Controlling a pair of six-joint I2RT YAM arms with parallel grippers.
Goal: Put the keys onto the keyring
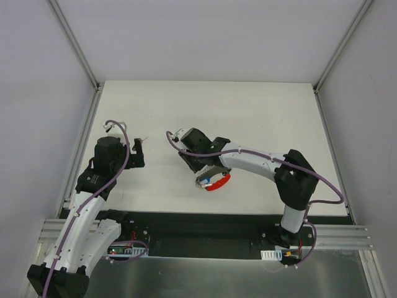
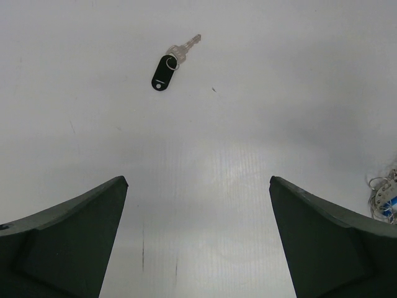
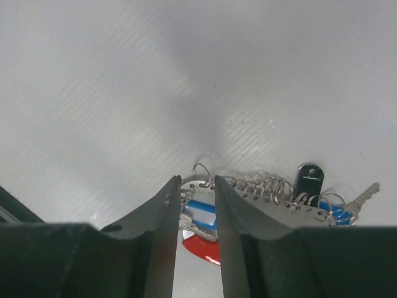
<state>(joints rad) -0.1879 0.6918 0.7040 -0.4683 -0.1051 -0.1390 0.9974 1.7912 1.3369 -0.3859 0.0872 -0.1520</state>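
Beyond the keyring (image 1: 214, 181): bare table (image 1: 248, 112) ran open to the far edge.
Over the keyring: the right gripper (image 3: 192, 186) hung close above, jaws narrowly parted, blocking a drop from overhead.
Left of the keyring: one black-tagged key (image 2: 164, 71) lay alone, the left gripper (image 2: 198, 180) near it.
Between that key and the keyring: bare table, room to pass.

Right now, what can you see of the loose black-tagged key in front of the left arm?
The black-tagged key has an oval, glossy black plastic tag with a small pale dot at its lower end. A small silver ring joins the tag to a short silver metal key. It lies flat and alone on the white table, with the blade pointing up-right in the left wrist view. Only the table touches it.
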